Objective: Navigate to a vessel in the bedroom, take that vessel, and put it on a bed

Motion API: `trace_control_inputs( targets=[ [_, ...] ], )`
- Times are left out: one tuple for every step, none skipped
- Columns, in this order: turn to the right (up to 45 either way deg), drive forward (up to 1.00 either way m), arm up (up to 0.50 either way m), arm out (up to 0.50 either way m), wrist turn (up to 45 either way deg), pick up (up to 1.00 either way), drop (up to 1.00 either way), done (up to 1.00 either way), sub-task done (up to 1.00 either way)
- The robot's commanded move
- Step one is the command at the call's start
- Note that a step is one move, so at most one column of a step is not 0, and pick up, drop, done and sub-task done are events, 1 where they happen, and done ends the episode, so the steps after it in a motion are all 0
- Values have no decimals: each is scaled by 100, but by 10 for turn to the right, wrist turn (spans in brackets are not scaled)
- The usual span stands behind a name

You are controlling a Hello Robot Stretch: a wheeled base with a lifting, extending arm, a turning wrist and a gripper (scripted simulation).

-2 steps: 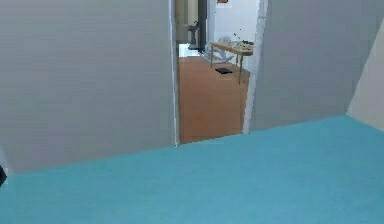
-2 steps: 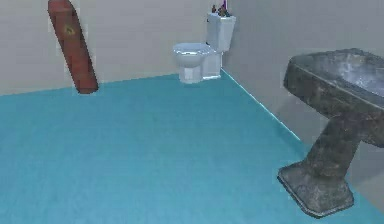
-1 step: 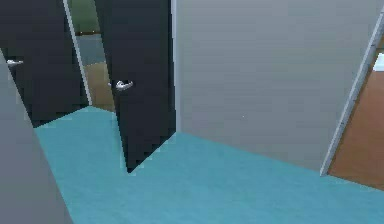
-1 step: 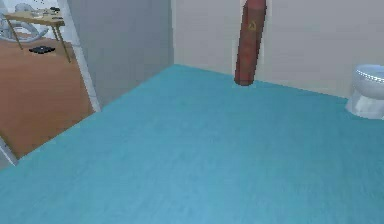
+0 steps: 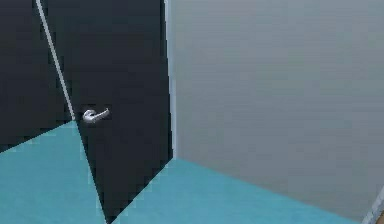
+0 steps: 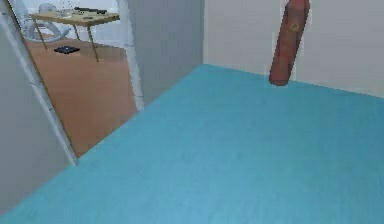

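A dark door (image 5: 120, 90) with a silver lever handle (image 5: 96, 116) stands ajar in the forward view, close in front, beside a pale grey wall (image 5: 280, 90). Teal floor (image 5: 220, 200) runs under both. In the arm side view the teal floor (image 6: 220, 150) stretches out to a cream wall (image 6: 340, 40).
A reddish-brown hanging punching bag (image 6: 288, 42) hangs at the arm side view's upper right. At the upper left a doorway (image 6: 85, 80) leads to a room with a wooden floor, holding a desk (image 6: 75, 20) with things on it and a small dark object (image 6: 66, 49) on the floor.
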Motion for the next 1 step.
trace_control_inputs(
  targets=[
    [-450,0,0,0,0,0,0,0,0]
  ],
)
